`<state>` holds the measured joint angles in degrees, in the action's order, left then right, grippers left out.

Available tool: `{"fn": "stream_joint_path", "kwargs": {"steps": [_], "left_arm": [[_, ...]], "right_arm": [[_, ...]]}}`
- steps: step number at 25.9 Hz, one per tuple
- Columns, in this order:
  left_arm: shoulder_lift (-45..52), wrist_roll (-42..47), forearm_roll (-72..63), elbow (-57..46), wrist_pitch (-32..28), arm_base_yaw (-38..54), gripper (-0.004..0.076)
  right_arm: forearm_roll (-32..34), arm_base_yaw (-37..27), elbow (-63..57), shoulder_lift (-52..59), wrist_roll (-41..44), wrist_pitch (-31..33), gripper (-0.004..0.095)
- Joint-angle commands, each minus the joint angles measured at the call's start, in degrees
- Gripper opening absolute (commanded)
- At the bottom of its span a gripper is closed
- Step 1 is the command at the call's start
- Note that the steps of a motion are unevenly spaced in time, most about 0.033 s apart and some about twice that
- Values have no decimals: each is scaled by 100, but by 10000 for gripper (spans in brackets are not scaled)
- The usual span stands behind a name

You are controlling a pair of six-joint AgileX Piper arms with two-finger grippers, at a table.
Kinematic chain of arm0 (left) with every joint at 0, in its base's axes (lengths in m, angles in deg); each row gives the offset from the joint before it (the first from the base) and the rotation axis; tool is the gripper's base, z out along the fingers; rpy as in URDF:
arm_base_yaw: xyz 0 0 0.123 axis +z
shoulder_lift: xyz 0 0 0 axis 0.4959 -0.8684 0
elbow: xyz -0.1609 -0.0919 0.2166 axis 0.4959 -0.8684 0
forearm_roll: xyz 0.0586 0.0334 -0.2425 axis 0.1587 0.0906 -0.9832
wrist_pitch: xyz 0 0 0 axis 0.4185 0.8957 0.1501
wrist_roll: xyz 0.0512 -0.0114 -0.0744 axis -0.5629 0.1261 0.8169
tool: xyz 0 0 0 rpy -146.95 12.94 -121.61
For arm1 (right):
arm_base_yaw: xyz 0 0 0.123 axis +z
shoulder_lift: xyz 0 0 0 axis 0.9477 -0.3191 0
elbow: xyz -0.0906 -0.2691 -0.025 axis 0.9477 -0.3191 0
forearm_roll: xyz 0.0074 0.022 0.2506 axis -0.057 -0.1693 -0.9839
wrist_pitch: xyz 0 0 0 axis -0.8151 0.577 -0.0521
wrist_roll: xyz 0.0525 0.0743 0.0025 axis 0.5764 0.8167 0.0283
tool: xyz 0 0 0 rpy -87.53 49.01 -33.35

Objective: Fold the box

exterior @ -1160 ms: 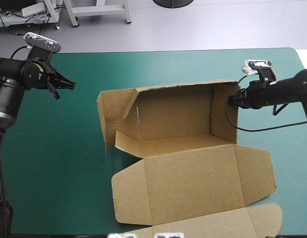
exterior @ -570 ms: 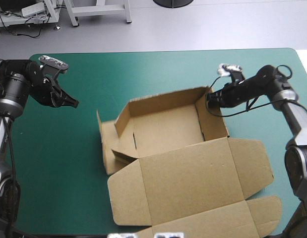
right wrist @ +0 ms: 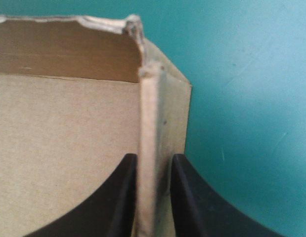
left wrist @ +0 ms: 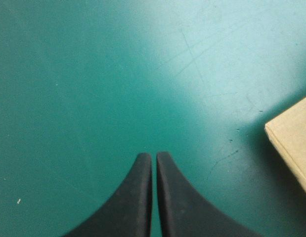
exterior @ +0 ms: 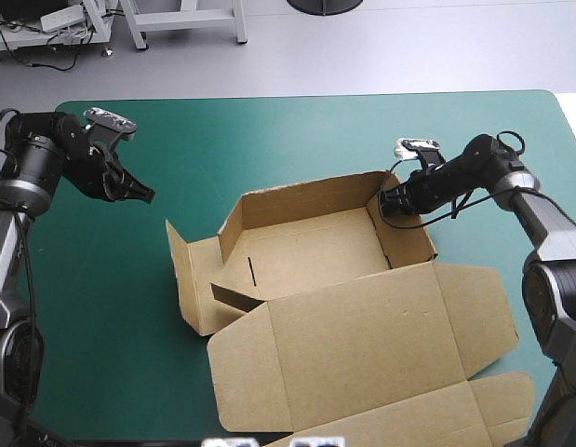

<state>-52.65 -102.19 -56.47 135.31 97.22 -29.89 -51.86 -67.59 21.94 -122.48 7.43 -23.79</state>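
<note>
We have the box [exterior: 311, 251] in the middle of the worktop [exterior: 269, 130], its board reaching to the near edge, and we judge it roughly half formed. The far wall [exterior: 301, 197] stands upright. The right wall [exterior: 406, 233] stands too, doubled over on itself. The right claw [exterior: 392, 200] is opening at the top edge of that wall near the tray's far right corner, with one finger inside, one outside and the board no longer pinched between them.

The left side is not done. The left wall [exterior: 190, 279] splays outward toward the worktop's left edge, and a small tab [exterior: 234, 296] sits tilted inside the tray's near left corner, not yet held by anything. The lid [exterior: 362, 345] lies flat toward the near edge with its side flaps spread.

The left claw [exterior: 143, 194] is clenched on nothing. It hangs over bare teal-green cover toward the far left corner, apart from the box, and its own view shows only a corner of board off to one side.

As we read it, what remains is to raise the left wall, fold it over the tab and tuck it down as on the right.
</note>
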Motion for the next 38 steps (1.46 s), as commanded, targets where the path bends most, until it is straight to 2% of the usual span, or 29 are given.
{"fn": "stream_joint_path", "kwargs": {"steps": [1,12,17,21,25,27,33,38], "left_arm": [[228,-103,-122,144,-195,0,18],[228,-110,-162,144,-137,0,17],[228,-110,-177,144,-160,0,17],[228,-110,-232,144,-173,0,17],[228,-110,-293,144,-173,0,17],[228,-110,-351,144,-163,0,17],[239,-110,-464,144,-152,0,17],[239,-110,-643,144,-102,0,17]], "right_arm": [[212,7,188,188,-76,-51,291],[378,-4,2551,198,618,1644,314],[482,-4,3005,537,925,1689,314],[738,-4,3005,1084,1029,1689,314],[1216,-4,2997,1635,1553,1689,319],[1283,-4,2910,1835,1707,1689,354],[1572,-4,1540,2522,1531,1689,396],[1621,-4,776,2526,1403,1689,397]]}}
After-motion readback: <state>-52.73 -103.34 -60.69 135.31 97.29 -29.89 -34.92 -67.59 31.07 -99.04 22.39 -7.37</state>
